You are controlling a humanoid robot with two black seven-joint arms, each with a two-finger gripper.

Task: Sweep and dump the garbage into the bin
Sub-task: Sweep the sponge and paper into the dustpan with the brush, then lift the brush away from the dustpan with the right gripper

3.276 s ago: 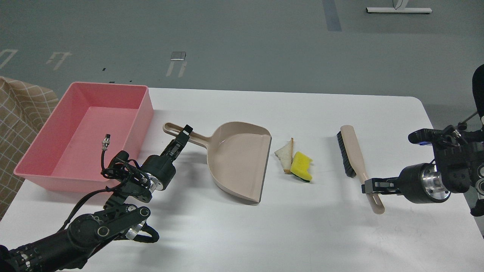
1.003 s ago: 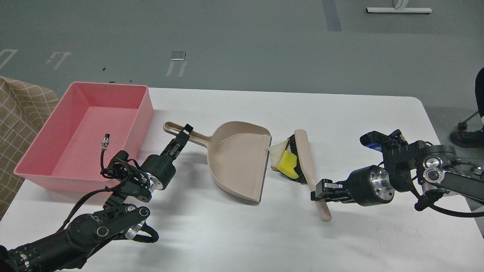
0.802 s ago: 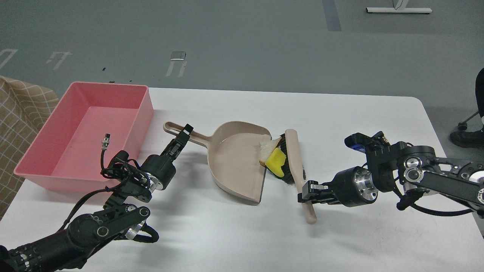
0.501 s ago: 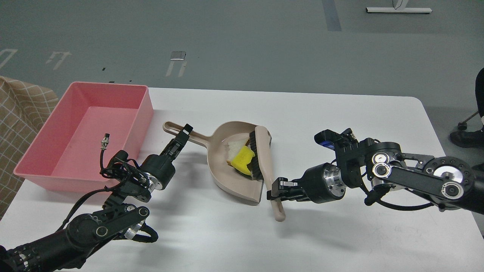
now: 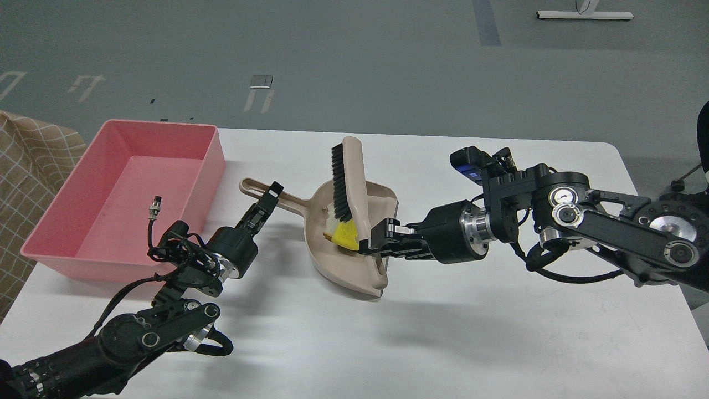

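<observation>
- Sweeping looks done: the yellow sponge [image 5: 345, 233] and bread slice [image 5: 331, 224] lie inside the beige dustpan [image 5: 354, 266], mid-table.
- Right gripper [image 5: 375, 242] pinches the brush [image 5: 348, 183] handle; left gripper [image 5: 270, 200] clamps the dustpan handle.
- Left to do: dumping into the empty pink bin [image 5: 213, 172] at the table's far-left corner.

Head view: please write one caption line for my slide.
Right tool lifts the brush over the dustpan holding the sponge and bread; left tool grips the handle.
</observation>
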